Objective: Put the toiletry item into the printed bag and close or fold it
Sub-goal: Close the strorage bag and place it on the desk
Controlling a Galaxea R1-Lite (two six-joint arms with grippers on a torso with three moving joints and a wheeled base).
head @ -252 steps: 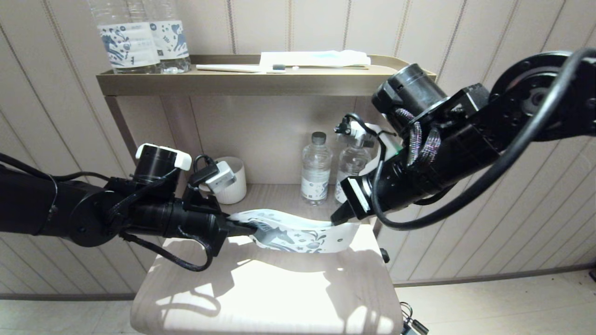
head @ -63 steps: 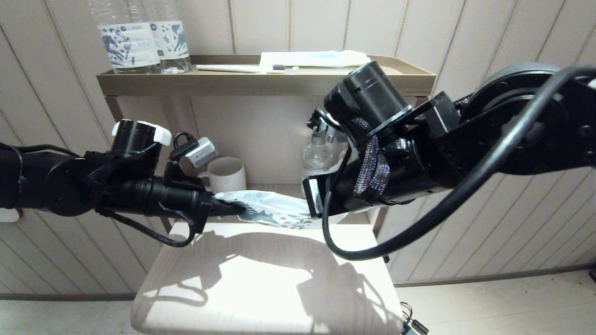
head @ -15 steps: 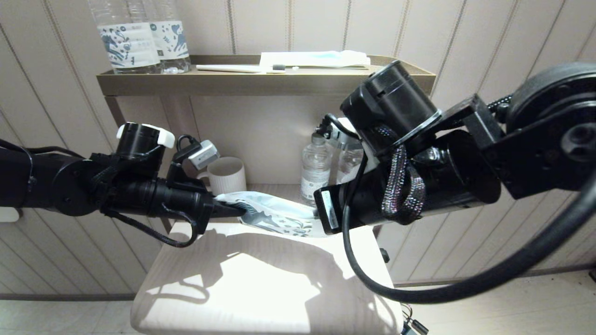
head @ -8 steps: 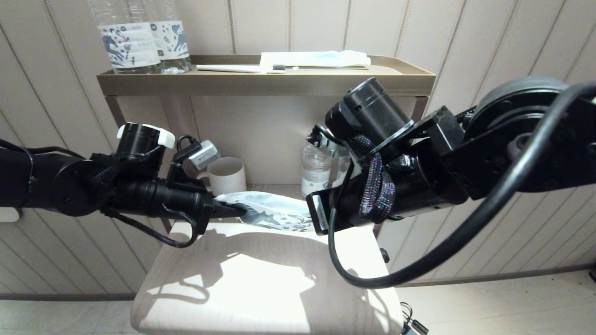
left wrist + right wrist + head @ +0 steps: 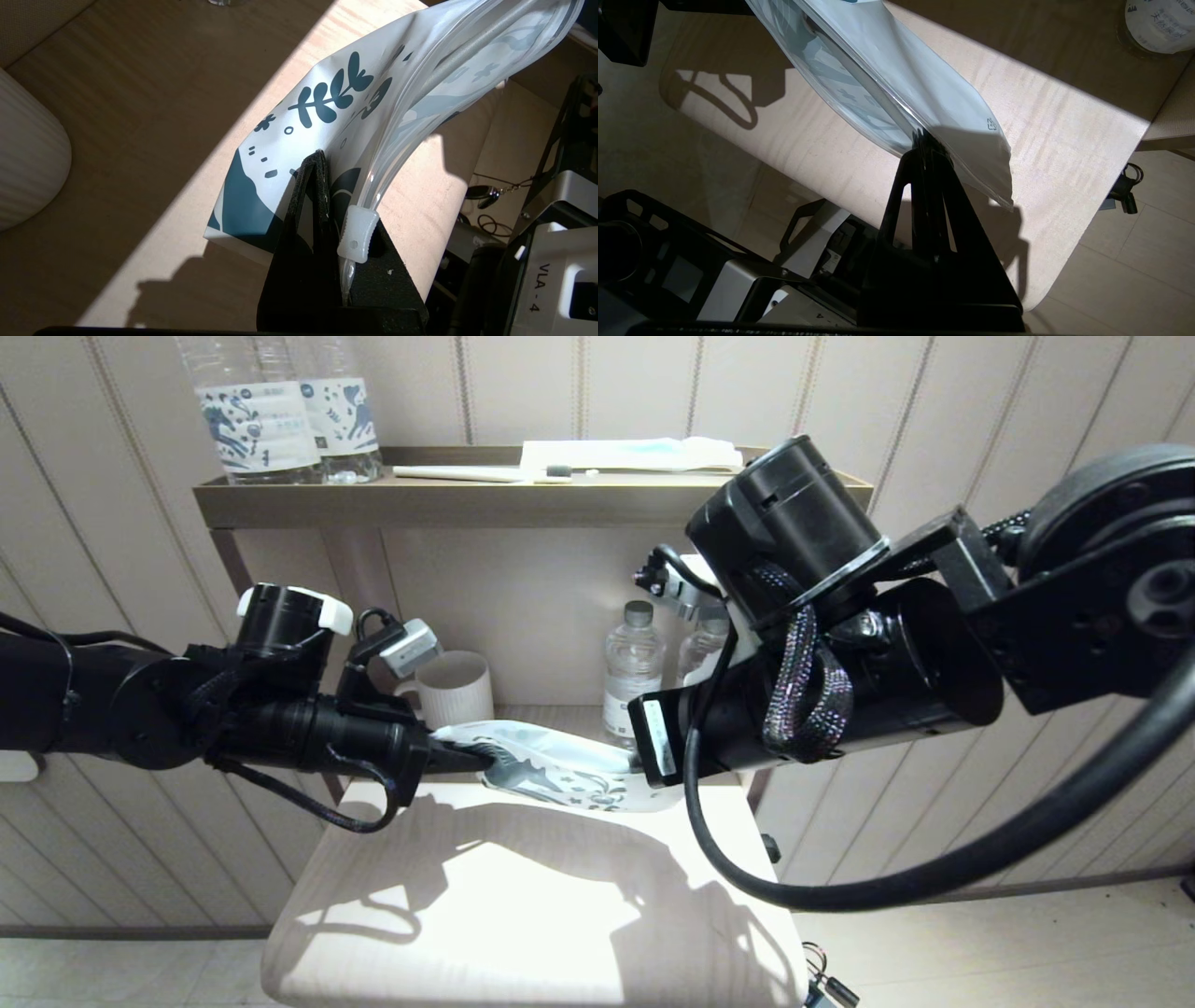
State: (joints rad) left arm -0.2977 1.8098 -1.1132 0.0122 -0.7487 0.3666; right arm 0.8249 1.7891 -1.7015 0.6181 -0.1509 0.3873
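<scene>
The printed bag (image 5: 560,770), white with dark-blue motifs, hangs stretched between both grippers just above the back of the pale wooden table (image 5: 523,915). My left gripper (image 5: 471,758) is shut on the bag's left end (image 5: 327,102), its fingertips (image 5: 317,161) beside the clear zip slider (image 5: 357,231). My right gripper (image 5: 924,137) is shut on the zip edge near the bag's right end (image 5: 934,98); in the head view the wrist hides its tips. A slim grey strip (image 5: 460,60) shows inside the bag's mouth, perhaps the toiletry item; I cannot tell for sure.
A brass tray (image 5: 523,499) up top carries two horse-labelled bottles (image 5: 280,420), a white-handled toothbrush (image 5: 485,473) and a white-and-blue packet (image 5: 635,453). On the shelf behind the bag stand a ribbed white cup (image 5: 457,686) and two small bottles (image 5: 633,672).
My right wrist has swung back to the right and up over the last half second, drawing the bag's right end with it. The left arm has stayed still.
</scene>
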